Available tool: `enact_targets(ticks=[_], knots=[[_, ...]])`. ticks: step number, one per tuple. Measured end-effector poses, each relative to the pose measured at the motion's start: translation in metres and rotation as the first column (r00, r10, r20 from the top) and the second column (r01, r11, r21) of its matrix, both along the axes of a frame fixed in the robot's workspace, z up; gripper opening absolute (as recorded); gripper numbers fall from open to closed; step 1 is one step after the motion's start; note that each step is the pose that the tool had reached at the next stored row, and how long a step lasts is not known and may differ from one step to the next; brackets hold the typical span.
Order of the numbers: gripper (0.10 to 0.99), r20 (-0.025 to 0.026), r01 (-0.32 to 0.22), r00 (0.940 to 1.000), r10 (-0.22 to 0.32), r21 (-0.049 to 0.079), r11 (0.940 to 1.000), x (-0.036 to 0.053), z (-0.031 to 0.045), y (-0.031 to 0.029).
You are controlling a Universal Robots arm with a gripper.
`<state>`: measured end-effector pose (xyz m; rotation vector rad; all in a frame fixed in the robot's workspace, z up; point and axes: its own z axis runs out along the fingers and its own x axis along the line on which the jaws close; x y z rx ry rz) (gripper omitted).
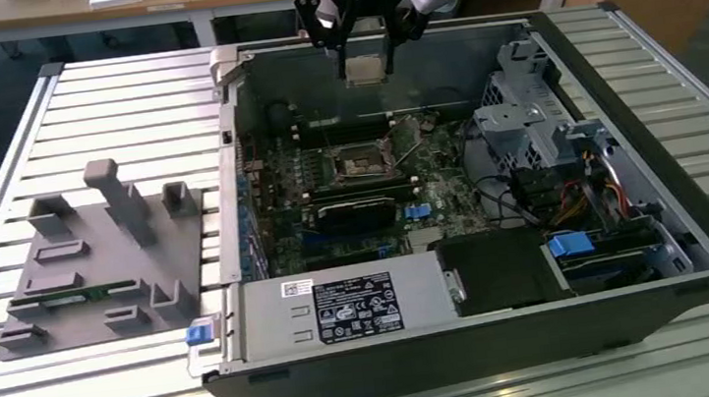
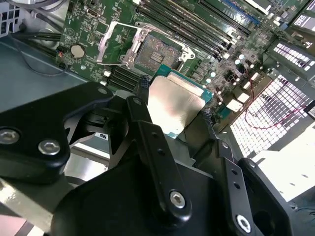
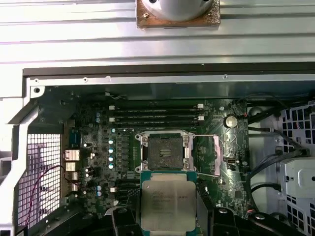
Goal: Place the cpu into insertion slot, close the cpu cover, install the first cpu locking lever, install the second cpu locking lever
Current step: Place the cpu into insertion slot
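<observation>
End effector [image 1: 363, 57], exterior view's top centre, clamps the cpu [image 1: 365, 69] over the case [image 1: 478, 363]; insertion slot [image 1: 361, 163] exposed, cpu cover [image 2: 125, 59] raised beside.

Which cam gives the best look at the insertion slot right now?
First wrist view: the insertion slot faces the camera squarely, its whole frame uncovered, beyond the cpu held by the gripper. Second wrist view catches it at a slant past the cpu. Exterior view has it far off on the motherboard.
</observation>
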<state>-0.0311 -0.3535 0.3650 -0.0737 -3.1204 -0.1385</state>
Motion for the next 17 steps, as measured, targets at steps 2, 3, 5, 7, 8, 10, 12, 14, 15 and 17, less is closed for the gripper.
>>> enact_targets(ticks=[2,3,5,7,8,10,12,14,15,17], knots=[[0.541,-0.0001,0.010,1.0000,-0.010,0.000,1.0000,0.0000,0.0000,0.0000],[0.541,0.0000,0.015,0.9999,-0.015,0.000,0.9999,0.0000,-0.0001,0.0000],[0.541,-0.0001,0.027,0.9996,-0.027,0.000,0.9996,0.0000,-0.0001,0.0000],[0.541,0.0000,0.032,0.9995,-0.032,0.000,0.9995,0.0000,-0.0002,0.0000],[0.541,0.0000,0.035,0.9994,-0.035,0.000,0.9994,0.0000,-0.0002,0.0000],[0.541,0.0000,0.044,0.9990,-0.044,0.000,0.9990,0.0000,-0.0002,0.0000],[0.541,0.0000,0.053,0.9986,-0.053,0.000,0.9986,0.0000,-0.0003,0.0000],[0.541,0.0000,0.062,0.9981,-0.062,0.000,0.9981,0.0000,-0.0003,0.0000],[0.541,0.0000,0.066,0.9978,-0.066,0.000,0.9978,0.0000,-0.0004,0.0000],[0.541,0.0000,0.072,0.9974,-0.072,0.000,0.9974,0.0000,-0.0003,0.0000]])
